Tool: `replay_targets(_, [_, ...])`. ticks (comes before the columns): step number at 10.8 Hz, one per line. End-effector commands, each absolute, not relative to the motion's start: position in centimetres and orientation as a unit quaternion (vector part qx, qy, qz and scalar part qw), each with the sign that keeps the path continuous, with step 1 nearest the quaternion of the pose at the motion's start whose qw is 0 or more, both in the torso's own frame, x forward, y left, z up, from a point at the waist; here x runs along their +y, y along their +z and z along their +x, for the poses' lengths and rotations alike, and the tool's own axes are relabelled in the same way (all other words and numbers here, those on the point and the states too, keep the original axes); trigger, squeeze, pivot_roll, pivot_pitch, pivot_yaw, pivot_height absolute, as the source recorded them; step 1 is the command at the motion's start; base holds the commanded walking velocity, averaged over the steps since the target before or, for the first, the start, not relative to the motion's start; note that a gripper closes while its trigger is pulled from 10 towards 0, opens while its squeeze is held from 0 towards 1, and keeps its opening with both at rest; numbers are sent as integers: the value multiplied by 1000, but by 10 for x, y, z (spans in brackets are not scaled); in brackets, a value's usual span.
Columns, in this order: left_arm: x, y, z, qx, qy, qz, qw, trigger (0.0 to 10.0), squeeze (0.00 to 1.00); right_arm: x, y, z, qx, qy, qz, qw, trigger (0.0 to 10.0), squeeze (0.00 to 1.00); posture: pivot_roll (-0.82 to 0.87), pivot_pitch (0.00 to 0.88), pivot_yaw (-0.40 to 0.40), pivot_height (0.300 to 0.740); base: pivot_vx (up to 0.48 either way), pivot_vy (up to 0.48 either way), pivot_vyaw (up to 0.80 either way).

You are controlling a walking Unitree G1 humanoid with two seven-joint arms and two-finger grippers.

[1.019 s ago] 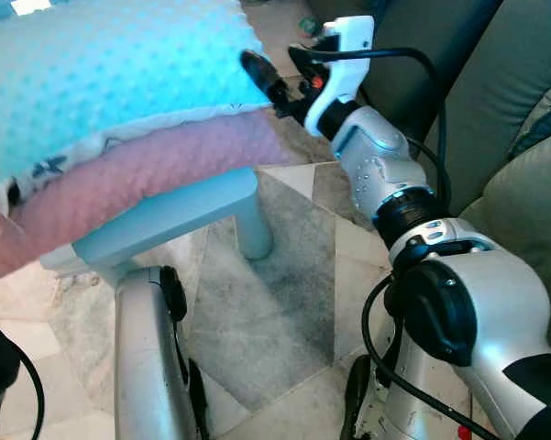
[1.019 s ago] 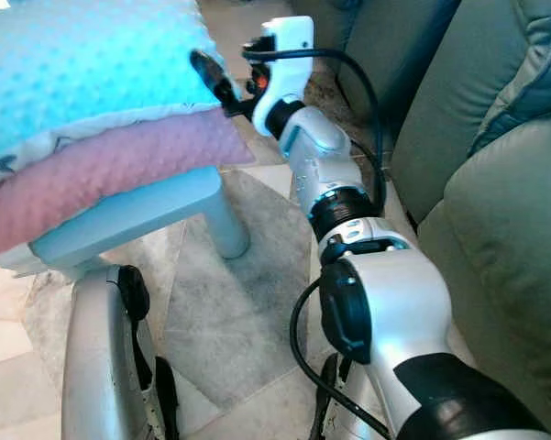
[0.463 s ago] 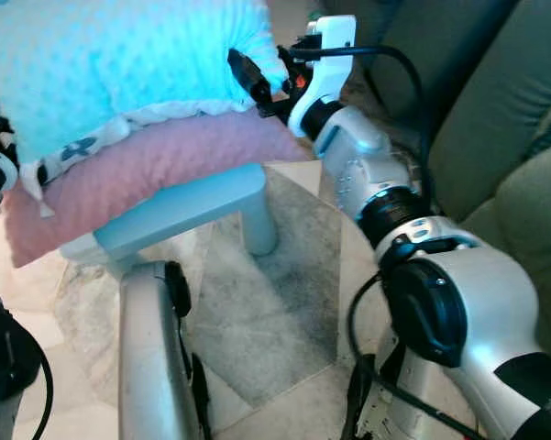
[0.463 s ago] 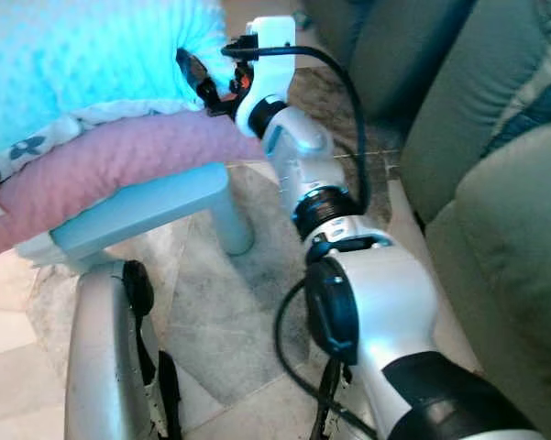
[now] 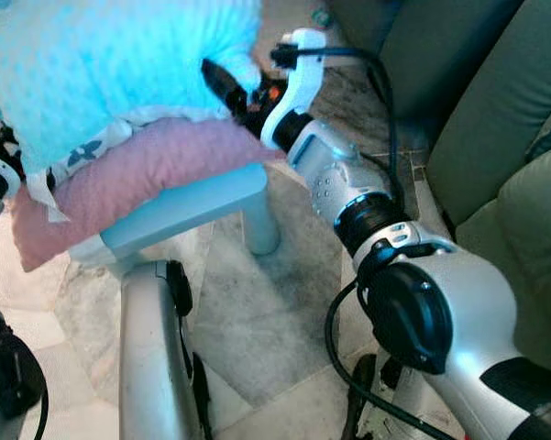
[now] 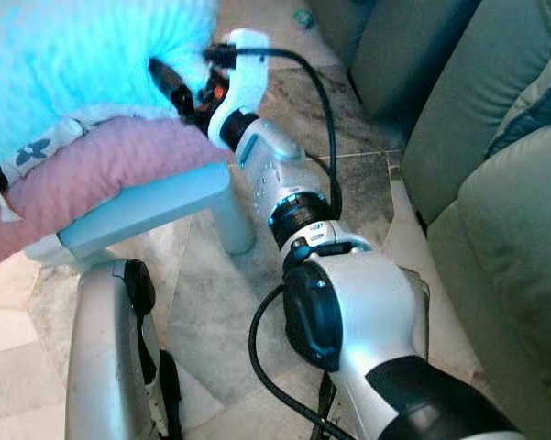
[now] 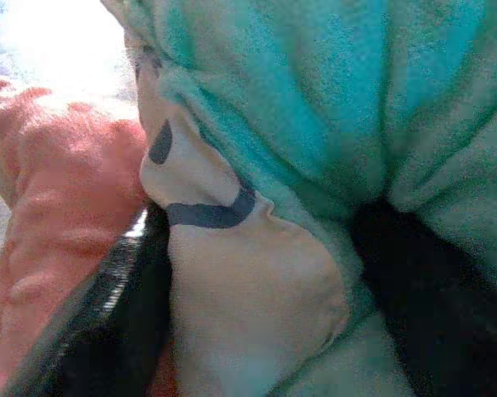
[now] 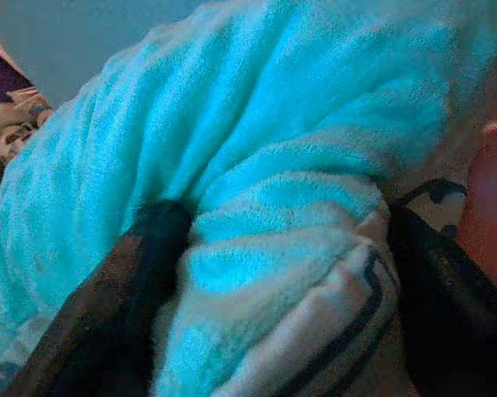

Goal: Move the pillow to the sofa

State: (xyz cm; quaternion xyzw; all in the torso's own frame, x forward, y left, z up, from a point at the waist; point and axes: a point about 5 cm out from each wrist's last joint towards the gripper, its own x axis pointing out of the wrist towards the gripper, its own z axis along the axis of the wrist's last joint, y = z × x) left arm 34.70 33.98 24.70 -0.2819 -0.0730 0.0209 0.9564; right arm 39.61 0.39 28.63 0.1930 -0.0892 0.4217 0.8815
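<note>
Both grippers are pinching the turquoise pillow from opposite ends — a two-sided hold, I'd guess, because it is too soft and bulky for one. It is lying on a pink pillow atop a pale blue table, the sofa waiting to the right. The right gripper is clamping fabric at the near corner, and the left gripper is squeezing the white printed trim — the pillow bulging between each pair of fingers.

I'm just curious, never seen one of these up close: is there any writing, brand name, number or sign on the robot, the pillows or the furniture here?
None can be read.
The turquoise pillow has dark marks on its white trim, a pattern rather than letters.
The pink pillow, the right gripper and the sofa show no writing.
</note>
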Motion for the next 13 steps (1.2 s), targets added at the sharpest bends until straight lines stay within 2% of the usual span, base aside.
replay_targets(1, [337, 239, 346, -58, 20, -282, 957, 0, 0, 16, 275, 390, -62, 451, 189, 870, 0, 0, 27, 408, 21, 347, 0, 0, 0])
replay_targets(5, [345, 243, 344, -89, 54, -298, 949, 0, 0, -1, 269, 395, -58, 446, 212, 867, 0, 0, 12, 402, 19, 347, 0, 0, 0])
replay_targets(9, [344, 251, 340, -125, 35, -323, 938, 0, 0, -2, 259, 393, -58, 460, 188, 866, 0, 0, 11, 399, 22, 347, 0, 0, 0])
replay_targets(11, [339, 259, 339, -150, 2, -361, 920, 0, 0, 0, 261, 392, -62, 464, 185, 864, 0, 0, 12, 395, 23, 347, 0, 0, 0])
replay_targets(13, [341, 263, 337, -169, 7, -337, 926, 0, 0, 3, 263, 391, -74, 463, 177, 865, 0, 0, 13, 393, 22, 347, 0, 0, 0])
